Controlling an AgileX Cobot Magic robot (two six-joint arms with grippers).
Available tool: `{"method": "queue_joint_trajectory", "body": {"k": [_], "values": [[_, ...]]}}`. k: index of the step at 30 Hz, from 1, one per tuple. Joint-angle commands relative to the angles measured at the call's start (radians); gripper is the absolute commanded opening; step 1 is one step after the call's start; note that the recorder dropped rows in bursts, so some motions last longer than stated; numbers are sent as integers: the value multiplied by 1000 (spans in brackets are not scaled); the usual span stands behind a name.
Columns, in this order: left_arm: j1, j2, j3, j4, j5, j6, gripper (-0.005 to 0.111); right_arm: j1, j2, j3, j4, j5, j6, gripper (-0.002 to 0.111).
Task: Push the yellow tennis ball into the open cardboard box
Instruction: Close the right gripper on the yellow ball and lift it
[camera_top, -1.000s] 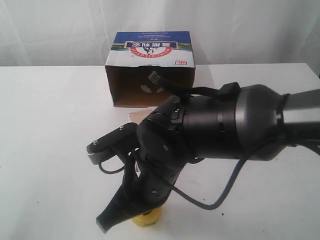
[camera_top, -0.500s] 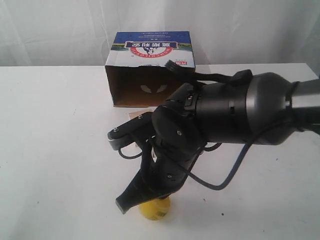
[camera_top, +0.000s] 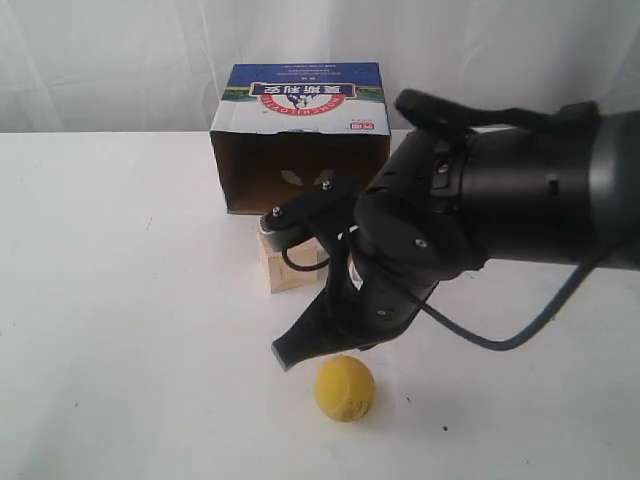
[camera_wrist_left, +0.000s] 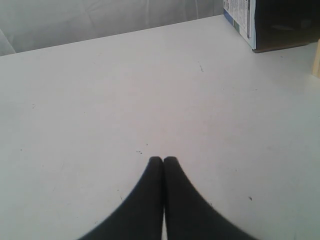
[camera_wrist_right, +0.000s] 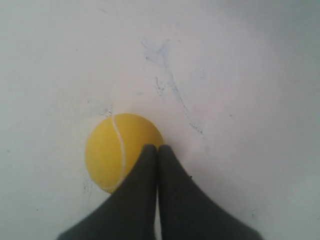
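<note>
Near the front edge of the white desk (camera_top: 120, 300), the yellow tennis ball (camera_top: 345, 388) sits alone on the bare surface. My right fingers (camera_top: 292, 352) are pressed together with no gap between them and grip nothing. They point down at a slant, their tips just behind and above the ball in the exterior view. From my right wrist, the closed right fingers (camera_wrist_right: 158, 150) overlap the ball's (camera_wrist_right: 112, 150) edge, its pale seam curving across the top; whether they actually touch it I cannot tell.

Farther back stands the open cardboard box (camera_top: 300, 140), its dark opening facing the camera and its blue, white and red printed panel on top. A pale wooden cube (camera_top: 285, 265) rests just before that opening, between the box and the ball, partly hidden by my right arm. The ball lies well apart from the box.

My left fingers (camera_wrist_left: 163, 161) are also shut tight and empty, above bare desk, with a corner of the box (camera_wrist_left: 280, 25) far ahead.
</note>
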Motion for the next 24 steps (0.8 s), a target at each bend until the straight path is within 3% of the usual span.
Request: {"method": "queue_joint_trajectory", "body": {"k": [1,24], "values": [[0,-5,4,-9,2,0,0,-6,-49,4,-1,-3,22,0],[0,-5,4,-9,2,0,0,-60,124,15,-26,-24,-1,0]]}}
